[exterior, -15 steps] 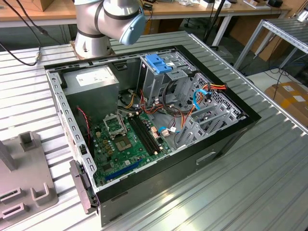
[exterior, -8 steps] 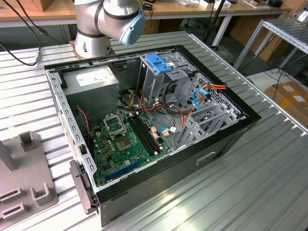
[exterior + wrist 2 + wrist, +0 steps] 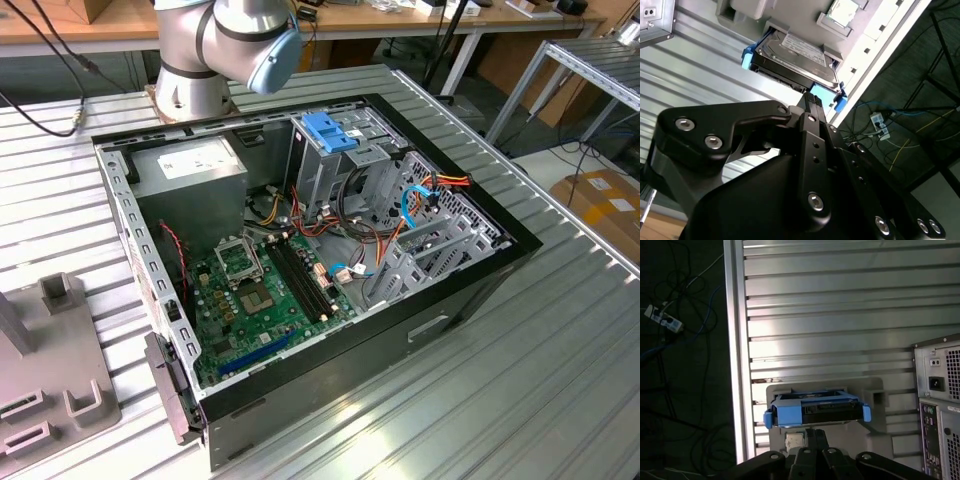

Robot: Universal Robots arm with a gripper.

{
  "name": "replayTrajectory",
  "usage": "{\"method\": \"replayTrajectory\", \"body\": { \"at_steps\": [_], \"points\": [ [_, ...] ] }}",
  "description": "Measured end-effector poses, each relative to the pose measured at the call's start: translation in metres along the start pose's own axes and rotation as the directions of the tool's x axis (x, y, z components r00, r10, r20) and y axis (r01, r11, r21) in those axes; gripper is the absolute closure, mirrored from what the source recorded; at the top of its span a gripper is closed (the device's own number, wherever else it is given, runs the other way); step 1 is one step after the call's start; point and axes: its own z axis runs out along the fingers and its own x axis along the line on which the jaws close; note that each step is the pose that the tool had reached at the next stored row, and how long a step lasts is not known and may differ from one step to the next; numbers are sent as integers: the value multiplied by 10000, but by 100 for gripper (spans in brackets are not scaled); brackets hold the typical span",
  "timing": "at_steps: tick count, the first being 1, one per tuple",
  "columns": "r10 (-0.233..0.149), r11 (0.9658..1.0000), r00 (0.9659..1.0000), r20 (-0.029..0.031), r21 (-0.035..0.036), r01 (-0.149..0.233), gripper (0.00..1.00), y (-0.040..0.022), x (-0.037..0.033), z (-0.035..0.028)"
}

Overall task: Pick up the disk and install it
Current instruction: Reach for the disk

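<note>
The disk [image 3: 795,55] [image 3: 815,410] is a dark metal hard drive with a white label and blue plastic side rails. It rests in a grey holder [image 3: 790,15] [image 3: 875,390] on the ribbed metal table. In both wrist views my gripper [image 3: 812,100] [image 3: 815,432] is close to the disk's blue end piece, a short way off it and holding nothing. The open computer case [image 3: 300,250] lies on the table, with a blue-topped drive cage [image 3: 330,130] at its far side.
The arm's base [image 3: 190,70] stands behind the case. A grey power-supply box [image 3: 190,170] and a green motherboard [image 3: 270,290] sit inside it. A grey fixture [image 3: 50,370] lies at the exterior view's left. The table edge [image 3: 735,365] drops to floor cables [image 3: 670,325].
</note>
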Motion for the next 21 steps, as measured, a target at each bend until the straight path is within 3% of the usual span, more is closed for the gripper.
{"method": "replayTrajectory", "body": {
  "at_steps": [6,7,8,9,10,21],
  "points": [
    [2,10000,10000,-15,0,-2,89,6,13,1],
    [13,10000,9996,-267,20,-12,89,5,12,3],
    [27,10000,9983,-576,44,-25,89,5,11,7],
    [37,10000,9968,-794,61,-33,89,5,10,8],
    [43,10000,9960,-897,70,-36,89,5,11,10],
    [45,10000,9954,-959,75,-38,89,5,10,9]
  ]
}}
